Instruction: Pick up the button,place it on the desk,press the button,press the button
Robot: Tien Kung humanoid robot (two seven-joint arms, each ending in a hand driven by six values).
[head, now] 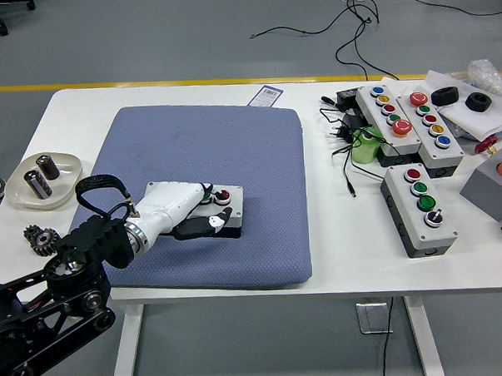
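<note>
- Bright, even light floods the white worktop (238,276), and nothing sinks into darkness.
- Shadows are soft: a faint one hugs the blue mat (210,194) along its near edge, so the light reads as diffuse and overhead.
- The worktop runs close to blown-out white to the left of the mat, though its edges hold.
- A pale sheen sits on the white shell of the left robot hand (189,211); no hard glare.
- Focus is sharp on the mat's weave and on the coloured caps of the button boxes (418,206) right of the mat.
- The worktop's far edge bows slightly, a mild wide-angle bend.
- The floor (186,33) beyond the mat looks flat grey and slightly softer.
</note>
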